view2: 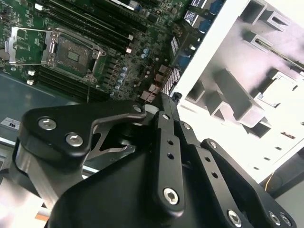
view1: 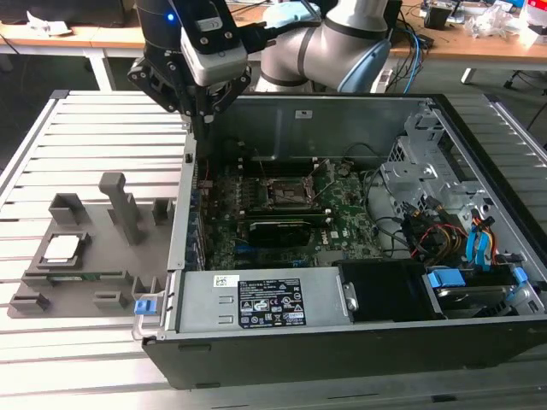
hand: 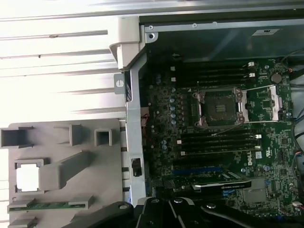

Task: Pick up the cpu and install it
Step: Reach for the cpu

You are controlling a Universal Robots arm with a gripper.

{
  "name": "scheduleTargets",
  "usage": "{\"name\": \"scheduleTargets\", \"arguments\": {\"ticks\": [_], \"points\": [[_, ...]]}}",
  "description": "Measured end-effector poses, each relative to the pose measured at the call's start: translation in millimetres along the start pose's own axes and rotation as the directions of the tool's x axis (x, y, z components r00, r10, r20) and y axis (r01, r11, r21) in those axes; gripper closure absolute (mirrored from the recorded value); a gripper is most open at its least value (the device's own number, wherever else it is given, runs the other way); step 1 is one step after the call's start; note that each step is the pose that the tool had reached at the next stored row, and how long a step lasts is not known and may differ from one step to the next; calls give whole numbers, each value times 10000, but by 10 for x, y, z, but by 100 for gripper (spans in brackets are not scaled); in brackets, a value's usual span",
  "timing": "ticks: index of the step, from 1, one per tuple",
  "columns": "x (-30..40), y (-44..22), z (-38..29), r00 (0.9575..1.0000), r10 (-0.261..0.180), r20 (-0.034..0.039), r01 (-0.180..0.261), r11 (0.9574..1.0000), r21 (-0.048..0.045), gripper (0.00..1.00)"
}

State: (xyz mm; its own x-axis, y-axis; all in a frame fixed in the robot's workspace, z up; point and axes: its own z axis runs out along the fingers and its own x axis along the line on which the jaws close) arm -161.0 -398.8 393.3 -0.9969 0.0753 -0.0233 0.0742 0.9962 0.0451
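On the exterior view's left, the cpu [view1: 62, 248] [hand: 27, 179] lies flat in a square pocket of a grey tray [view1: 109, 260] [hand: 102, 178], silvery top up, with nothing touching it. The tray rests on a slatted metal desk [view1: 102, 128], just beside an open computer case [view1: 342, 115] that lies on its side. Inside the case the green motherboard [view1: 346, 224] [hand: 275, 142] faces up, and its square socket [view1: 286, 192] [view2: 71, 54] [hand: 221, 107] sits bare, with the metal cover swung back to one side. Next to the socket lie rows of long black memory slots, and a long black graphics card [view1: 282, 231] [hand: 223, 184] is seated on the near side of the board in the exterior view. The arm [view1: 338, 38] reaches in from behind the case, and its jaws hang above the case wall nearest the tray, at the far corner, pointing down. They look clenched together at the tips with nothing between them. They are well apart from the cpu and from the socket, and touch neither the case nor the tray.
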Motion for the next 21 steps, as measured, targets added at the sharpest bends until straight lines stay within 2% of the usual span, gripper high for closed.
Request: {"name": "scheduleTargets", "arguments": {"ticks": [15, 18, 21], "points": [[302, -23, -8, 10000, -1, 0, 1, 10000, 0, 89], [379, -28, -10, 10000, 0, 0, 0, 10000, 0, 89], [486, -36, -12, 10000, -1, 1, 1, 10000, -1, 89]]}}
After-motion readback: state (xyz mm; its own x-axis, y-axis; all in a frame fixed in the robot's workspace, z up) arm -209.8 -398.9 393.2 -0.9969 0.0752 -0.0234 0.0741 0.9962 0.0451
